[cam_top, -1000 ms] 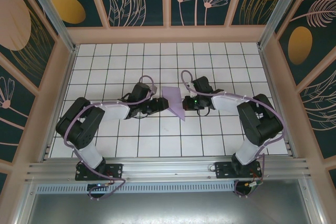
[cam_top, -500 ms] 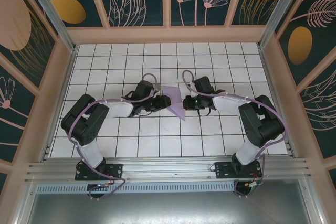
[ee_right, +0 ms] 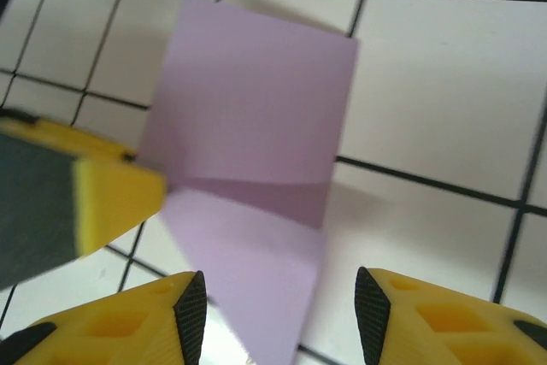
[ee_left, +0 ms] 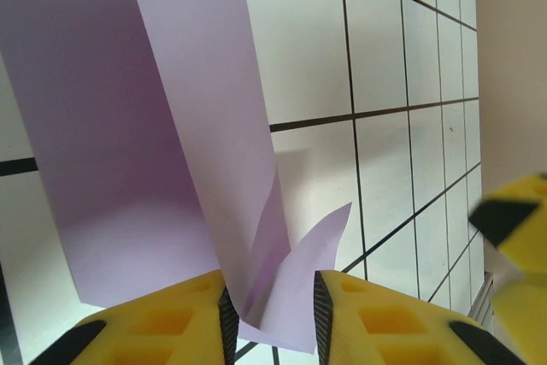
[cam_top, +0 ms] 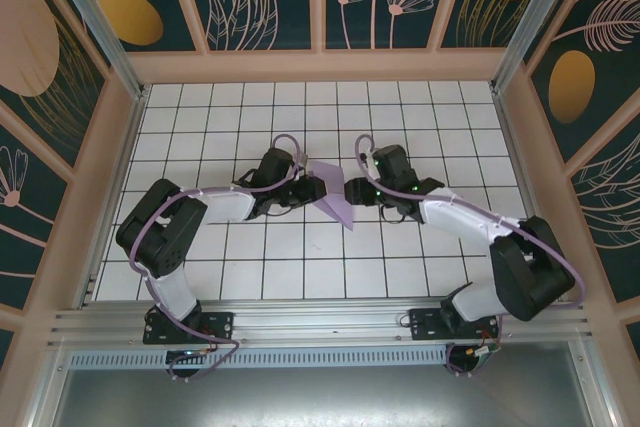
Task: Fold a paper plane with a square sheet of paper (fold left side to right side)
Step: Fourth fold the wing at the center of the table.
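The square sheet of paper (cam_top: 330, 192) is lavender, folded over on itself, and stands partly up off the white tiles between both grippers. In the left wrist view the paper (ee_left: 128, 126) rises ahead, and its bent lower edge sits loosely between the pads of my left gripper (ee_left: 272, 322), which still show a gap. My left gripper (cam_top: 312, 190) is at the sheet's left side. My right gripper (cam_top: 352, 190) is at its right side. In the right wrist view the paper (ee_right: 256, 117) lies just ahead of my open right gripper (ee_right: 282, 318), untouched by its pads.
White gridded table (cam_top: 320, 257) with wooden walls all round. The other arm's yellow finger shows at the right edge (ee_left: 521, 237) in the left wrist view and at the left edge (ee_right: 85, 203) in the right wrist view. Free tiles lie in front of and behind the paper.
My right gripper has opened and let go of the paper, its elbow swinging out to the right. My left gripper has moved right and narrowed around the sheet's left edge.
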Robot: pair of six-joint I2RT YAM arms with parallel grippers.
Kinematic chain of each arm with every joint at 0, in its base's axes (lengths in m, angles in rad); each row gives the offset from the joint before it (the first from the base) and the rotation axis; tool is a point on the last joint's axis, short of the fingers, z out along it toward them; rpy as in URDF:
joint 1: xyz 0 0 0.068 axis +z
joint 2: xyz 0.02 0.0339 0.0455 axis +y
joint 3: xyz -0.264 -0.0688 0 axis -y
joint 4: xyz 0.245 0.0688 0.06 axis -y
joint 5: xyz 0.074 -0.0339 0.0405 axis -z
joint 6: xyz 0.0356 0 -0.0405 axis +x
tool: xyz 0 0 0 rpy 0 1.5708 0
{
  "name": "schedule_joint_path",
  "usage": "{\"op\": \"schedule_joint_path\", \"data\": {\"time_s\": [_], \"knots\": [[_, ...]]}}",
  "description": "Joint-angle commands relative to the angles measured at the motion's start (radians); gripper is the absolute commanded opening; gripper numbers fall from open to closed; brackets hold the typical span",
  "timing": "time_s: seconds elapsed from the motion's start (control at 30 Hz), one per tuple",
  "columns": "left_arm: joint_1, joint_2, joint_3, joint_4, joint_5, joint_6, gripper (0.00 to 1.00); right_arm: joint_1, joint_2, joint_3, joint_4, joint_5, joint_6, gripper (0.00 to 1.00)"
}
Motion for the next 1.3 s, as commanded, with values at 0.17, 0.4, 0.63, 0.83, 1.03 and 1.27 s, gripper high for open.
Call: {"op": "schedule_joint_path", "data": {"time_s": [0.17,0.4,0.63,0.83,1.03,1.27], "knots": [[-0.009,-0.011,0.054,0.007,0.011,-0.015,0.28,0.15,0.079,-0.053,0.094,0.134,0.016,0.51],[-0.009,0.004,0.078,-0.001,0.011,-0.017,0.27,0.158,0.148,-0.039,0.113,0.147,0.002,0.49],[-0.008,0.003,0.078,-0.004,0.007,-0.017,0.27,0.159,0.178,-0.029,0.124,0.145,0.0,0.44],[-0.008,-0.001,0.078,-0.014,0.001,-0.011,0.28,0.161,0.196,-0.021,0.124,0.145,0.001,0.38],[-0.009,-0.013,0.078,-0.029,-0.014,-0.005,0.34,0.161,0.205,-0.016,0.119,0.142,0.002,0.28],[-0.008,-0.06,0.061,-0.073,-0.066,0.017,0.49,0.161,0.216,-0.023,0.119,0.128,0.005,0.16]]}}
